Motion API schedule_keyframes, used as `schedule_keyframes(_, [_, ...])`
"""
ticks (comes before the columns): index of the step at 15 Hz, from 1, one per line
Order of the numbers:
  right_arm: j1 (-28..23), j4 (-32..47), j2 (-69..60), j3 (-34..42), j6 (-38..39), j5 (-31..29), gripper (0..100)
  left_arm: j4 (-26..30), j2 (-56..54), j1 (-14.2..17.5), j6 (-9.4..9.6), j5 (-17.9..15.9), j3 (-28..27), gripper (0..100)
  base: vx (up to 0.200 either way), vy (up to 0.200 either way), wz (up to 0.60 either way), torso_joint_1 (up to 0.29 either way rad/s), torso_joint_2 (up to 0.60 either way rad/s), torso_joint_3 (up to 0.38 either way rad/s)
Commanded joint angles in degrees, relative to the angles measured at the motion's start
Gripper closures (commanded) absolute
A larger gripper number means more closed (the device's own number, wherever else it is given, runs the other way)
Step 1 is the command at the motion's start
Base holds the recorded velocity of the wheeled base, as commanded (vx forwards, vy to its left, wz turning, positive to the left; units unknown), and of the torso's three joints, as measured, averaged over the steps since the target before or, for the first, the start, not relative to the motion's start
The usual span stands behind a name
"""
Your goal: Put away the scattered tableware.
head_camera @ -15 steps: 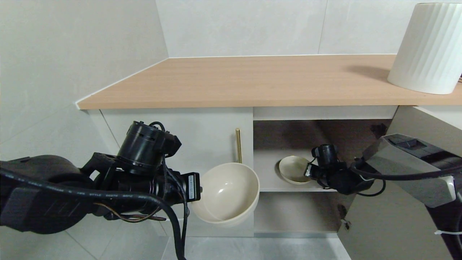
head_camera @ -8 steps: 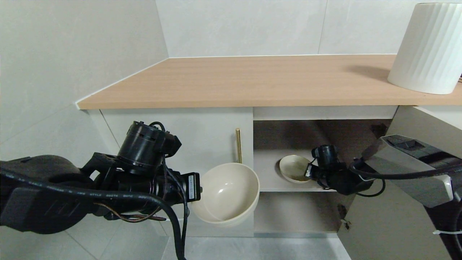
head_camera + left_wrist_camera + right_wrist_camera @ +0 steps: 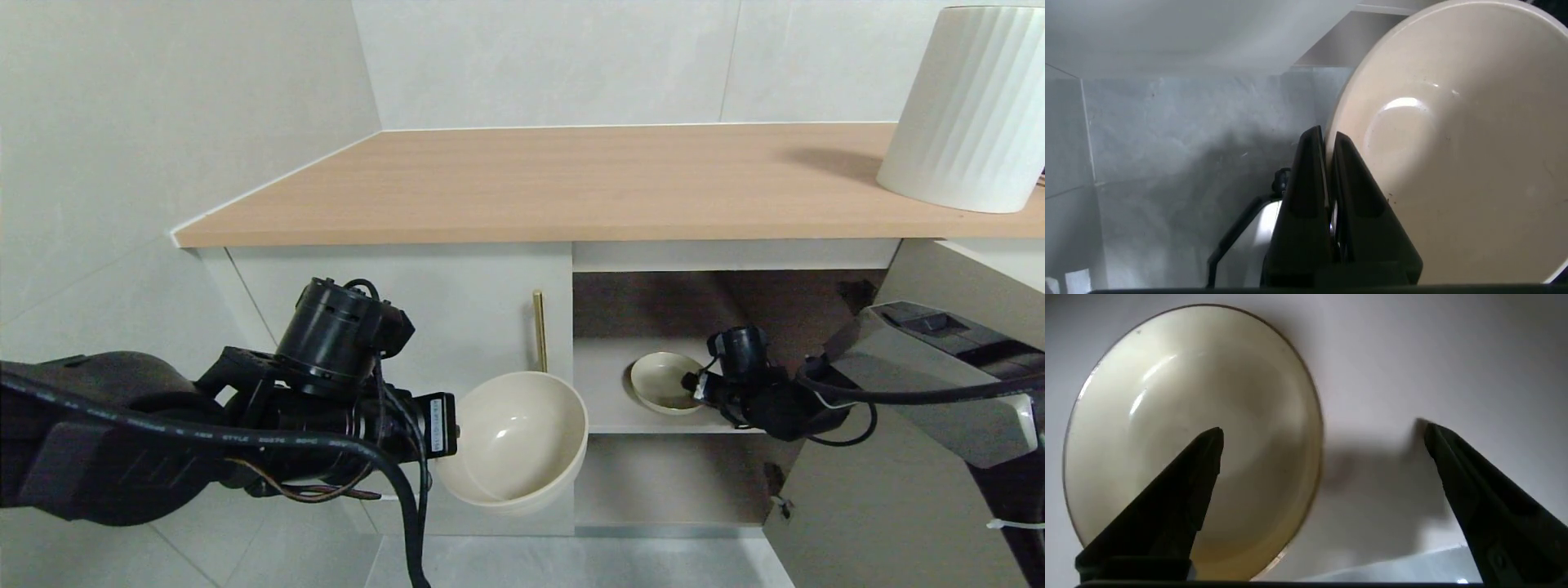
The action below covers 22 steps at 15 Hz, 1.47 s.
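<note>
The left gripper (image 3: 1327, 140) pinches the rim of the big bowl (image 3: 514, 445), holding it tilted in front of the shut cabinet door (image 3: 408, 286). The right gripper (image 3: 1319, 431) is spread astride the rim of the small bowl (image 3: 1184, 416), which sits on the shelf (image 3: 604, 392); it is possibly not touching the bowl.

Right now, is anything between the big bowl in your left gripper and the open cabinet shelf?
No. The small bowl sits on the shelf near its front, and the open right gripper hangs at that bowl's rim, its arm filling the opening's right side. The large bowl, in the left gripper, hangs outside.
</note>
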Motion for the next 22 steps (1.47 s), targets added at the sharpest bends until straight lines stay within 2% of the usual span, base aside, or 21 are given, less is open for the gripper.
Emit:
schedule_keyframes(1, [0.94,-0.05,-8.13,5.36,0.08,0.74,0,0.0,2.27,0.0,0.05,0.17,-0.29,100,0.0,0.0,0.0,0.0,0.0,0.0])
schedule_keyframes(3, [5.24,2.5,-17.45,11.24,-0.01,3.81,0,-0.09,5.08,-0.97,0.14,0.26,-0.9,100,0.0,0.0,0.0,0.0,0.0,0.0])
schedule_keyframes(4, [7.62,6.63,-21.67,12.47,-0.1,6.19,0,0.0,6.93,-2.2,0.14,0.79,-1.34,100,0.0,0.0,0.0,0.0,0.0,0.0])
schedule_keyframes(6, [9.9,12.78,-26.24,13.53,-0.19,9.0,0,0.0,9.83,-3.43,0.32,2.19,-2.31,100,0.0,0.0,0.0,0.0,0.0,0.0])
schedule_keyframes(7, [12.36,19.02,-30.81,14.06,-0.36,12.16,0,0.26,13.25,-3.43,1.55,4.04,-3.63,100,0.0,0.0,0.0,0.0,0.0,0.0])
schedule_keyframes(9, [14.82,25.18,-35.11,14.23,-1.86,15.86,0,0.44,15.01,-3.78,2.43,5.45,-3.45,100,0.0,0.0,0.0,0.0,0.0,0.0])
schedule_keyframes(10, [16.84,30.54,-38.37,14.23,-2.03,19.99,0,0.61,15.89,-4.31,2.6,5.71,-3.45,100,0.0,0.0,0.0,0.0,0.0,0.0])
schedule_keyframes(12, [20.1,35.72,-41.27,14.58,-3.44,22.18,0,0.61,16.86,-5.1,2.6,6.41,-3.37,100,0.0,0.0,0.0,0.0,0.0,0.0])
schedule_keyframes(15, [25.19,36.6,-40.56,17.66,-7.83,21.57,0,0.35,17.21,-6.68,2.51,8.52,-3.28,100,0.0,0.0,0.0,0.0,0.0,0.0])
schedule_keyframes(16, [27.48,36.78,-39.6,18.1,-7.83,20.78,0,0.18,16.59,-7.74,2.43,10.81,-3.1,100,0.0,0.0,0.0,0.0,0.0,0.0])
schedule_keyframes(19, [29.15,36.43,-35.46,17.75,-7.39,16.65,0,0.0,16.15,-9.94,2.43,15.91,-3.1,100,0.0,0.0,0.0,0.0,0.0,0.0])
schedule_keyframes(22, [29.59,34.58,-30.98,16.61,-5.63,15.86,0,0.0,13.78,-11.69,2.25,16.17,-2.93,100,0.0,0.0,0.0,0.0,0.0,0.0])
